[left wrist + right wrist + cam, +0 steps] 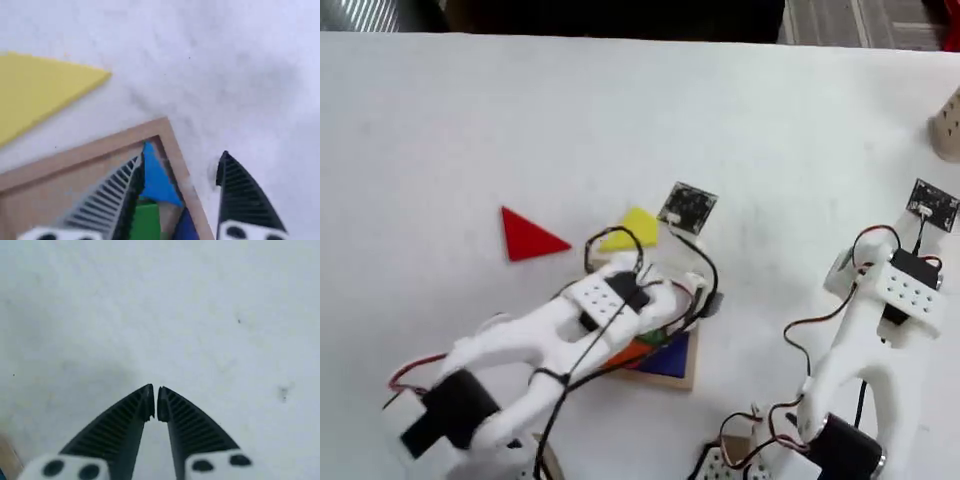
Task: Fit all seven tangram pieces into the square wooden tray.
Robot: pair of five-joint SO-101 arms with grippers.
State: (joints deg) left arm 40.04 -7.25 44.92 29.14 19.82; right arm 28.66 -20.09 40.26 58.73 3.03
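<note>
Square wooden tray [90,150] sits beneath the left gripper [183,156], jaws apart astride one corner. Blue piece [156,182] and green piece [147,220] lie inside, perhaps with others. Flat yellow triangle [632,230] and flat red triangle [527,236] wait outside the tray. Right gripper [154,390], closed and empty, hangs well apart from it.

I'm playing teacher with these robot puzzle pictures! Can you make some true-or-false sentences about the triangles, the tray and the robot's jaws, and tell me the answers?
1. The red triangle lies on the white table, outside the wooden tray. True.
2. The yellow triangle sits inside the tray. False: it lies on the table next to the tray.
3. The right arm has its jaws wide open. False: they are shut, over bare table.
4. The left arm has its jaws open at a corner of the tray. True.
5. A blue piece is in the tray. True.
</note>
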